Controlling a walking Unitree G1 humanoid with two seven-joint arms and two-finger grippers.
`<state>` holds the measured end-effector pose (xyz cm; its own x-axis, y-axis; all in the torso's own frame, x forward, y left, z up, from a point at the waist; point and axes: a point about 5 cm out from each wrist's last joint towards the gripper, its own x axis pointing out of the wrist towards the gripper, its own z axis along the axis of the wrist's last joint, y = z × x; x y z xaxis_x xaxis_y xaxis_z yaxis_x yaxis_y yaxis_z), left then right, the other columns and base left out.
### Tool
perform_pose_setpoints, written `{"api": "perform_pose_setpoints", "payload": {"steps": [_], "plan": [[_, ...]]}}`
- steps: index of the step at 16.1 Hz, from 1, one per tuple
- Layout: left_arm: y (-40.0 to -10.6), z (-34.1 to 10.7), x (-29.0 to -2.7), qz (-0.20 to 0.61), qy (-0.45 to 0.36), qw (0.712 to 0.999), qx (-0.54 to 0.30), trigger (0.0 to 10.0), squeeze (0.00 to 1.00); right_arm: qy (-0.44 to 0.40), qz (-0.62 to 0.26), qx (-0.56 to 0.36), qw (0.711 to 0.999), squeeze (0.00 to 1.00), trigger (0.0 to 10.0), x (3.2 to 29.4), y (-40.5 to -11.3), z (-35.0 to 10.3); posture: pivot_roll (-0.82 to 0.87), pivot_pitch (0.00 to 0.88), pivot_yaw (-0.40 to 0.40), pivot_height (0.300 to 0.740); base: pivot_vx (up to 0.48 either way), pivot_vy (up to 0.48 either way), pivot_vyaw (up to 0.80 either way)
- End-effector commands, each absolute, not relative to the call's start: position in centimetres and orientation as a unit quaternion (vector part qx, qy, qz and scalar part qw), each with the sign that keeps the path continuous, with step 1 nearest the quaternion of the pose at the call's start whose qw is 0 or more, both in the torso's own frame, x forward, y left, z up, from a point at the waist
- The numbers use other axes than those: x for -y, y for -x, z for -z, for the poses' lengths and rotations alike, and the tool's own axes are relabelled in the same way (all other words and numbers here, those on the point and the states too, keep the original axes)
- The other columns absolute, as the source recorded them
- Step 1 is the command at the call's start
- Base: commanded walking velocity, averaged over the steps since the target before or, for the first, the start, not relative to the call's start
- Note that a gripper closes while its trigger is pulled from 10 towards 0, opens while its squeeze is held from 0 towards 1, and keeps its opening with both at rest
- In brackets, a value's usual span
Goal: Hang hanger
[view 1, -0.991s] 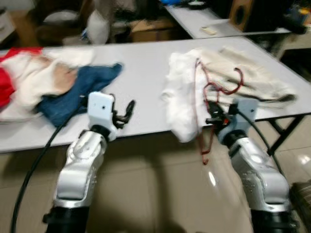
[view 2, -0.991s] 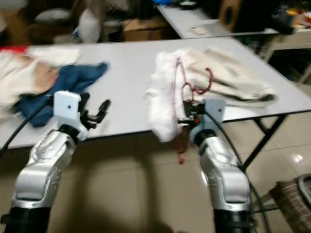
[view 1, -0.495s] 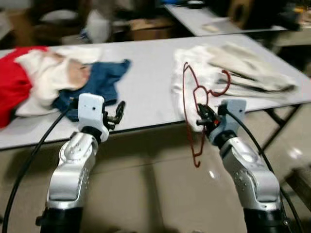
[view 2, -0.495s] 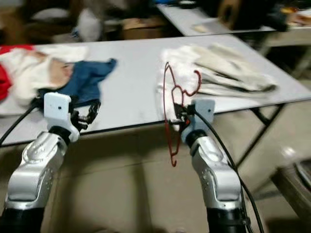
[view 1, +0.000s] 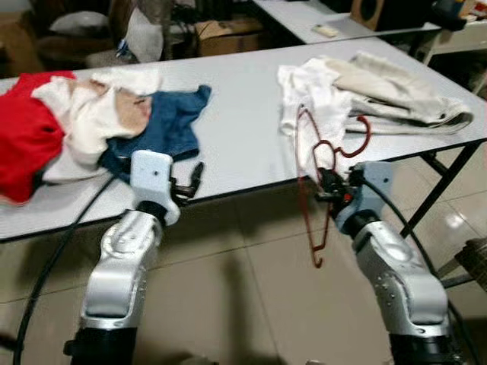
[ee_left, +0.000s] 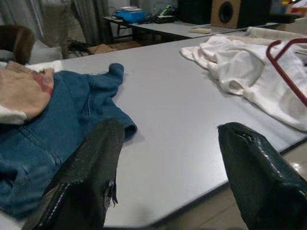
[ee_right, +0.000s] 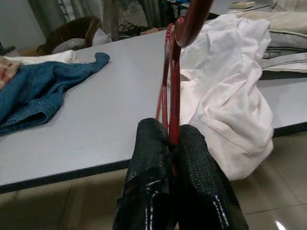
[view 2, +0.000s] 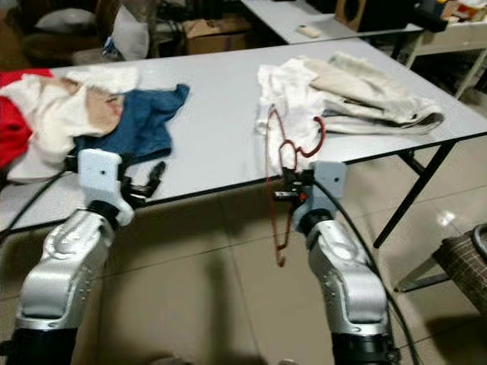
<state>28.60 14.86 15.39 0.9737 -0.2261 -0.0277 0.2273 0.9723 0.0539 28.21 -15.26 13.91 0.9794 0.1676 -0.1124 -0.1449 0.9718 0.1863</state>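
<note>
Bare table (view 1: 236, 137) lies between blue garment (view 1: 163, 125) and white clothes (view 1: 319, 99).

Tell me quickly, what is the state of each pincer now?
Left pincer: open, holding nothing, at the table edge.
Right pincer: closed on the red hanger.

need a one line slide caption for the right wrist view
Right gripper pinching a thin red wire hanger at the grey table edge, white garment draped alongside.

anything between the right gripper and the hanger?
No. The right gripper is already shut on the red hanger, holding it in front of the table edge. The left gripper is open, apart from it. No rail to hang it on can be made out.
</note>
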Motion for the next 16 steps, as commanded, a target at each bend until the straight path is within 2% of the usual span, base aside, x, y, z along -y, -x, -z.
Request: {"api": "perform_pose_setpoints", "payload": {"steps": [1,5,8,11,16], "plan": [[-28.48,-15.39,-15.3,0.105,-0.033,0.994,-0.01,10.0,0.0,-0.09,-0.09,-0.055,0.99,0.0,10.0,14.93,-28.32,-14.48,-0.07,0.0,0.018,0.74,0.0,0.345,0.0],[-28.25,-15.1,-15.68,0.098,-0.033,0.995,-0.013,10.0,0.0,-0.084,-0.101,-0.061,0.989,0.0,10.0,14.7,-28.08,-14.34,-0.07,0.0,0.014,0.74,0.0,0.345,0.0],[-28.32,-14.99,-15.66,0.098,-0.033,0.994,-0.014,10.0,0.0,-0.085,-0.098,-0.063,0.99,0.0,10.0,14.86,-27.78,-14.13,-0.08,0.0,0.024,0.74,0.0,0.364,-0.63],[-28.51,-14.97,-15.71,0.098,-0.037,0.994,-0.013,10.0,0.0,-0.085,-0.091,-0.062,0.99,0.0,10.0,14.96,-27.85,-14.12,-0.08,0.0,0.029,0.74,0.0,0.33,0.0],[-28.65,-15.22,-15.9,0.084,-0.03,0.996,0.003,10.0,0.0,-0.087,-0.099,-0.053,0.99,0.0,10.0,14.78,-27.9,-14.35,-0.08,0.0,0.027,0.74,0.0,0.0,0.0]]}}
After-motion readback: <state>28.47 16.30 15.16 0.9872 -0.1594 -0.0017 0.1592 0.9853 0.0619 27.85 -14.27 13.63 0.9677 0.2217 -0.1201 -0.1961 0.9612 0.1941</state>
